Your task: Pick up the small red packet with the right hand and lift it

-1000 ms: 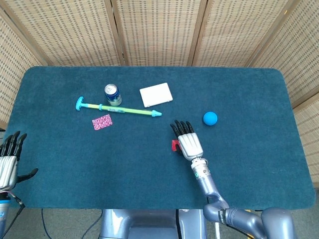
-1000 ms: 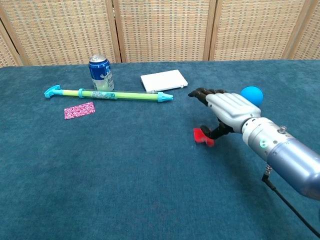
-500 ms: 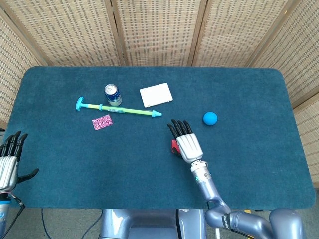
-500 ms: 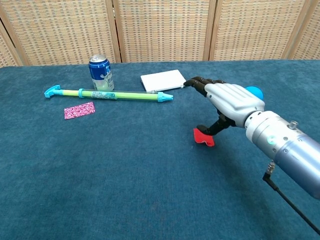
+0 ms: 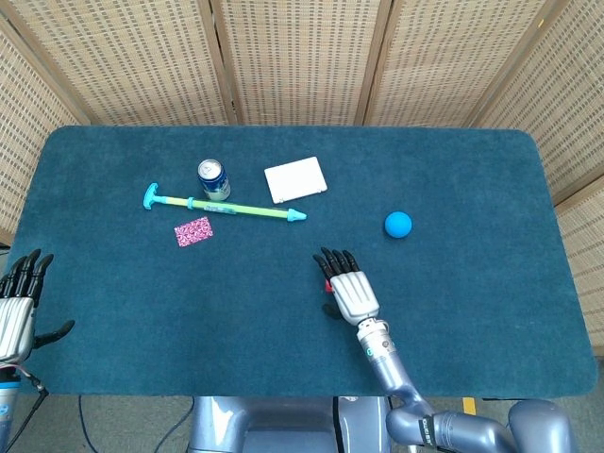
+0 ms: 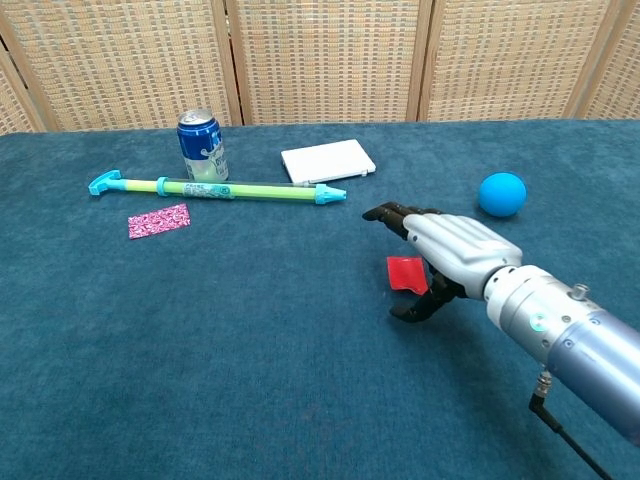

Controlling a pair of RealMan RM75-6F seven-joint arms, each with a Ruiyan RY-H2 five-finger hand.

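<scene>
The small red packet (image 6: 405, 272) lies on the blue cloth near the table's middle; in the head view only a sliver of the packet (image 5: 327, 283) shows beside the palm. My right hand (image 6: 450, 248) hovers over it with fingers stretched forward, and its thumb curls down just in front of the packet without touching it. From above, the right hand (image 5: 347, 286) covers most of the packet. My left hand (image 5: 19, 297) stays at the table's left edge, fingers apart, holding nothing.
A blue can (image 6: 202, 145), a green and blue stick (image 6: 220, 188) and a pink patterned packet (image 6: 159, 221) lie at the far left. A white box (image 6: 328, 160) sits behind the hand, and a blue ball (image 6: 501, 194) to its right.
My right hand has pulled back toward the table's front edge, uncovering the ball in the chest view. Its thumb has come off the packet, which stays in place and now lies flatter.
</scene>
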